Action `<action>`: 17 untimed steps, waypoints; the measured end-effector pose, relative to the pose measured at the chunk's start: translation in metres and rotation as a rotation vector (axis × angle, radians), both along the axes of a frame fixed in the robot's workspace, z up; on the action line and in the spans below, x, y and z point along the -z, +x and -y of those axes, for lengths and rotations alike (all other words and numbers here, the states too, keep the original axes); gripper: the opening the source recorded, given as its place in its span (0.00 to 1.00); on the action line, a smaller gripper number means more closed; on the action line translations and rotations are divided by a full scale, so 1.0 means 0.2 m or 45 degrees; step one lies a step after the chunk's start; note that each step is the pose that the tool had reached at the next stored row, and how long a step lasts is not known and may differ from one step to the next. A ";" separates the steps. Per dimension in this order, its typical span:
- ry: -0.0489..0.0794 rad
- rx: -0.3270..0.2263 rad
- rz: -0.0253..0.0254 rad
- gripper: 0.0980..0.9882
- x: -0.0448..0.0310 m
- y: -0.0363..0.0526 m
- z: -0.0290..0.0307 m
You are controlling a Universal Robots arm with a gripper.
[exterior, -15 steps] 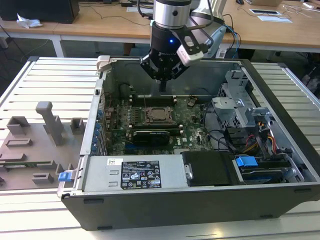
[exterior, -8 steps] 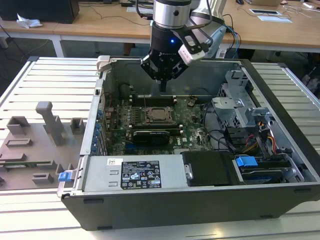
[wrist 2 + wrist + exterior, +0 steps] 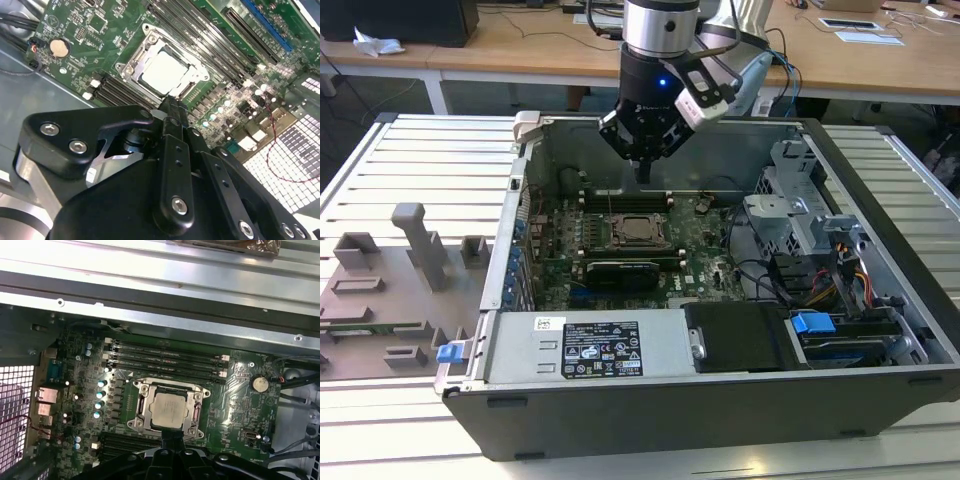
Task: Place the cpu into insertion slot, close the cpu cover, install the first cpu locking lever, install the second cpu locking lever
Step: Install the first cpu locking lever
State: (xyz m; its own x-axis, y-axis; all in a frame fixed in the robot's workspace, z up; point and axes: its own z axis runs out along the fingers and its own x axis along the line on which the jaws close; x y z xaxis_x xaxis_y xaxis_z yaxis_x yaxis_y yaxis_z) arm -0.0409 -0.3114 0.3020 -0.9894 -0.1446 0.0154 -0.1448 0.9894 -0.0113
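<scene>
The cpu (image 3: 167, 409) lies flat in the insertion slot (image 3: 196, 412) on the green motherboard, its pale metal top showing. Around it the silvery cpu cover (image 3: 144, 407) lies down flat, framing the chip. In the exterior view the cpu (image 3: 638, 230) sits mid-board inside the open computer case. My black gripper (image 3: 642, 172) hangs above the board, a little behind the socket, with its fingers pressed together and nothing between them. In the second wrist view the fingertips (image 3: 171, 102) sit just short of the cpu (image 3: 162, 72) and its cover (image 3: 134, 59).
Long black memory slots (image 3: 165, 360) run beside the socket. The case's metal wall (image 3: 720, 150) stands behind the gripper. A black shroud (image 3: 730, 335), cables (image 3: 760, 275) and a drive cage (image 3: 800, 215) fill the exterior view's right. A grey fixture plate (image 3: 390, 290) lies outside on the left.
</scene>
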 end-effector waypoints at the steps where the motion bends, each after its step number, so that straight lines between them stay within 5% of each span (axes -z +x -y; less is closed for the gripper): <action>1: 0.000 0.000 0.0000 0.01 0.000 -0.009 0.000; 17: 0.000 0.002 0.0022 0.01 0.002 -0.253 0.000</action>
State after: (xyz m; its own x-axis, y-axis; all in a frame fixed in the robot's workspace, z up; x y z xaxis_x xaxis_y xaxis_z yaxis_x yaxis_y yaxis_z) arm -0.0916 -0.3114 0.3016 -0.9896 -0.1429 0.0137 -0.1430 0.9897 -0.0112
